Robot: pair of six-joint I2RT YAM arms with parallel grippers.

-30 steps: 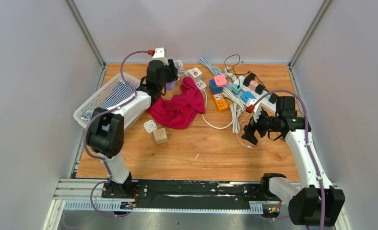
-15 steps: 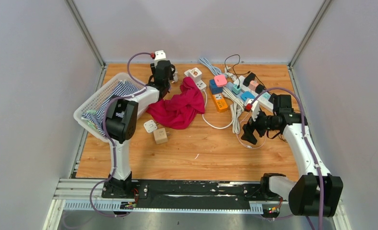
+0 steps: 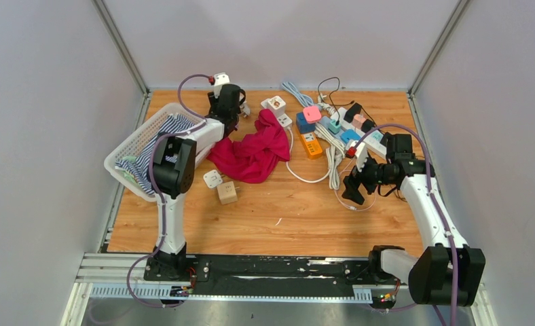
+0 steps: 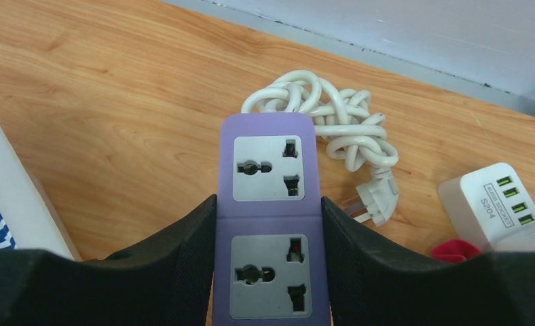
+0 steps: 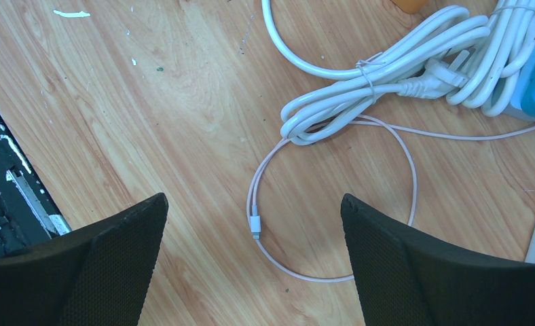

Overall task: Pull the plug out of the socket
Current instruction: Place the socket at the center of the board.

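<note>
My left gripper is shut on a purple power strip, with the jaws pressed against its two long sides. Both of its grey sockets that show are empty. Its white cord lies knotted beyond it and ends in a loose white plug. Seen from above, the left gripper is at the back left, beside the basket. My right gripper stands open over bare wood, above a thin white charging cable. Several strips with plugs and adapters lie at the back right.
A red cloth lies in the middle, next to a white basket of striped fabric. Two small cube adapters sit in front of the cloth. A white USB charger and a bundled white cord are nearby.
My left arm has come down lower at the back left, carrying the purple strip with it. The right gripper has barely shifted and has stayed open.
</note>
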